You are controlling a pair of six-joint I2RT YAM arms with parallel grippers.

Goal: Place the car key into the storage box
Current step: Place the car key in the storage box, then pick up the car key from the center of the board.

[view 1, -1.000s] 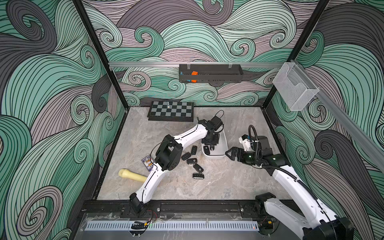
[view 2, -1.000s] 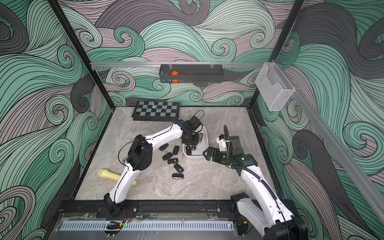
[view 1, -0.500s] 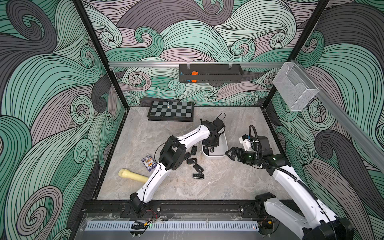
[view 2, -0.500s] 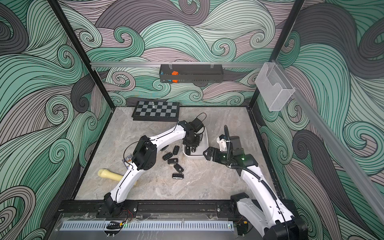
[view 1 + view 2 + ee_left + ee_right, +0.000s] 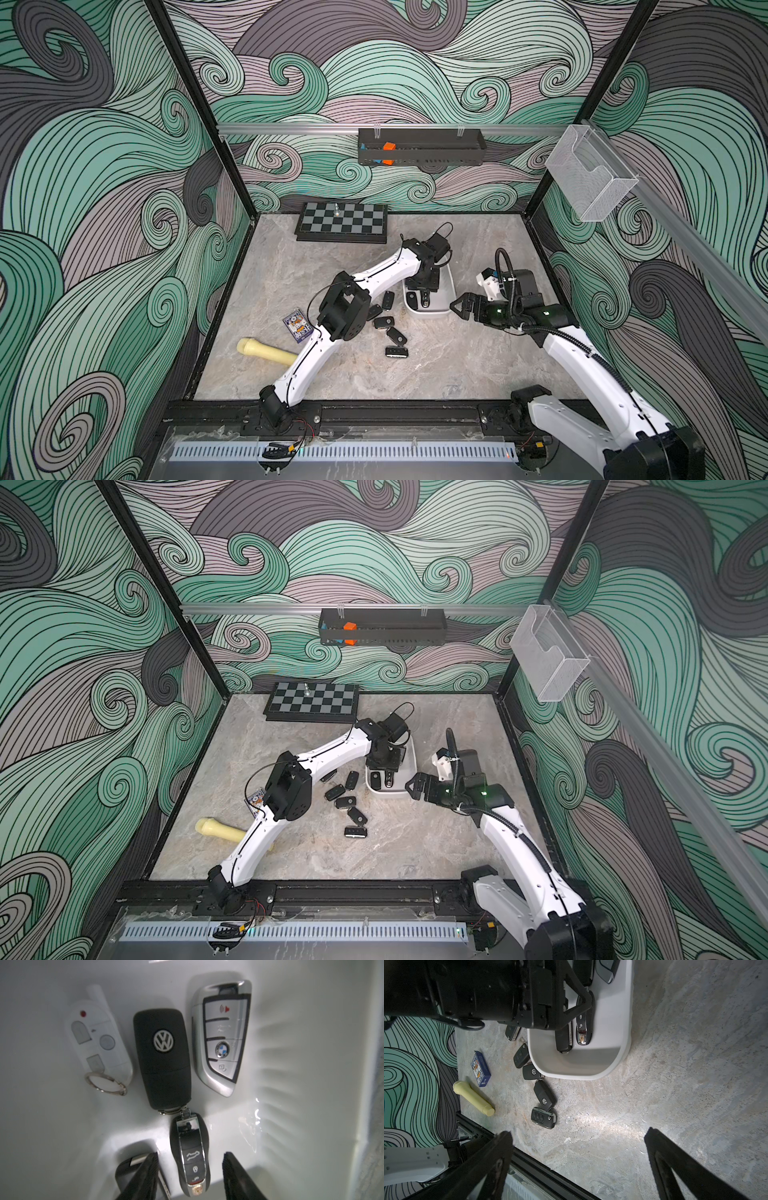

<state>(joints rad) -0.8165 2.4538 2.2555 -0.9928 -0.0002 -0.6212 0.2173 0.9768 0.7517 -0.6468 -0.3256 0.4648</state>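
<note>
Clock directions are read in the top views, with 12 o'clock toward the back wall.

**Left gripper.** The left gripper (image 5: 423,291) is positioned over the storage box (image 5: 451,286), pointing down into it. In the left wrist view the gripper (image 5: 190,1155) is seen with its fingers (image 5: 145,1176) spread. The car key (image 5: 190,1159), black with chrome trim, lies between them on the box floor (image 5: 311,1064). A clear gap is visible on each side of the key, so nothing is gripped.

**Right gripper.** The right gripper (image 5: 456,308) is held just beside the box at its 4 o'clock side, above the table (image 5: 457,365). In the right wrist view its fingers (image 5: 488,1167) are spread wide and nothing lies between them.

**Storage box contents.** The white box (image 5: 627,1022) stands right of the table centre. Besides the car key (image 5: 582,1028), four other fobs are seen inside:
- A white fob (image 5: 97,1043) with a key ring.
- A black fob (image 5: 164,1059) bearing a round emblem, whose ring end meets the car key's end.
- A silver fob (image 5: 222,1039) beside the black one.
- A dark fob (image 5: 128,1169), largely hidden behind one finger.

**Table.** Six loose key fobs (image 5: 383,322) are scattered from 9 to 7 o'clock of the box, the nearest close to its wall. A card box (image 5: 297,326) and a cream cylinder (image 5: 266,351) lie farther out at 8 o'clock. A chessboard (image 5: 343,222) is located at 11 o'clock, against the back wall.
</note>
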